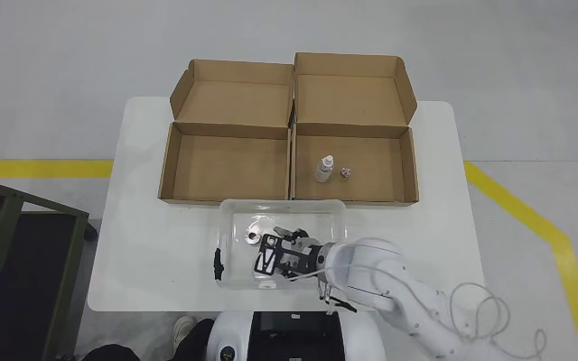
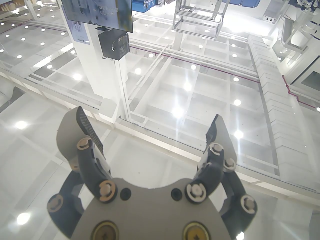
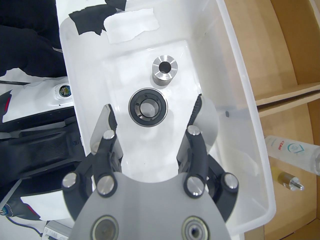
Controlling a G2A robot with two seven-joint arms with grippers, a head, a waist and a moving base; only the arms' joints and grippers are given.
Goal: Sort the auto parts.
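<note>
Black ring [image 3: 147,111] flat on the floor of the clear bin [image 3: 225,51], hole facing up. Seen in the gap between the jaws of the right gripper [image 3: 154,103], nearer one jaw than the other, touching neither. Jaws spread wide, nothing held.

Just past the ring, a shiny silver sleeve [image 3: 164,69] standing on end, hole up, close to the ring but apart from it. Out on one side wall of the bin, a tiny dark bit [image 3: 227,113]. On the bin's end wall, a torn white paper scrap [image 3: 130,26] with black tape [image 3: 95,18] over its corner.

Bin on the white bench [image 1: 135,226], at the near edge, with the right gripper [image 1: 275,254] over it.

Behind the bin, two open cardboard boxes side by side, lids folded back. In the right box [image 1: 408,176], a small clear bottle [image 1: 324,169] and a little metal part [image 1: 348,170] next to it, not touching. Left box [image 1: 165,162] right beside the other.

Left gripper [image 2: 148,112] turned up toward the ceiling, jaws wide apart, gripping nothing.
</note>
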